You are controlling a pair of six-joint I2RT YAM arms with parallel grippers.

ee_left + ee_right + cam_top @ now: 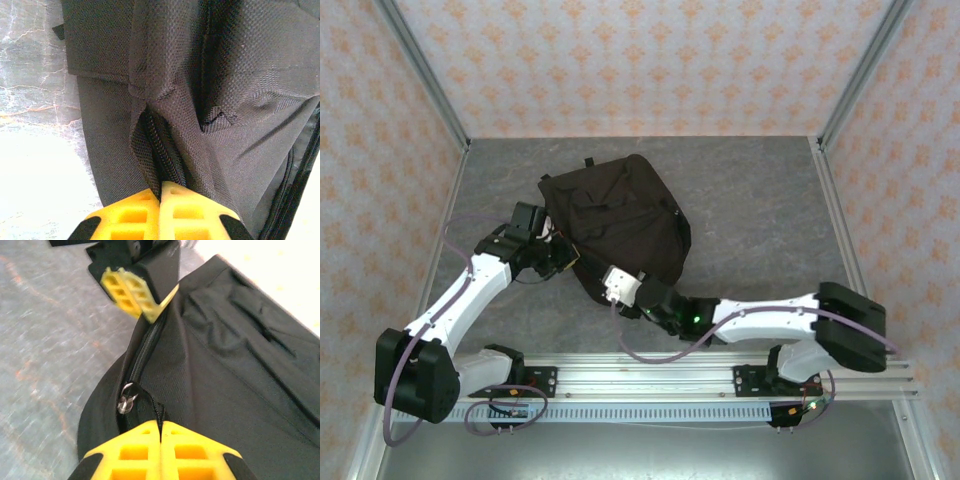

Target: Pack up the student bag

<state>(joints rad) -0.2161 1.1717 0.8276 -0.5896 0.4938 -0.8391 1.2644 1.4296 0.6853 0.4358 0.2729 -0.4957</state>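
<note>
Student bag [620,225] lying on table [750,200], its zipper seam clamped in the left jaws only: left gripper [160,197] grasps the far end, right gripper [160,437] grasps the cord on the zipper pull [126,399].

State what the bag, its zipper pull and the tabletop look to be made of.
Student bag: black woven synthetic fabric, likely nylon or polyester, matte; the weave grain shows. Zipper pull: metal, by its silvery shine. Tabletop: grey, veined, stone-look surface, possibly laminate; cannot tell.
</note>
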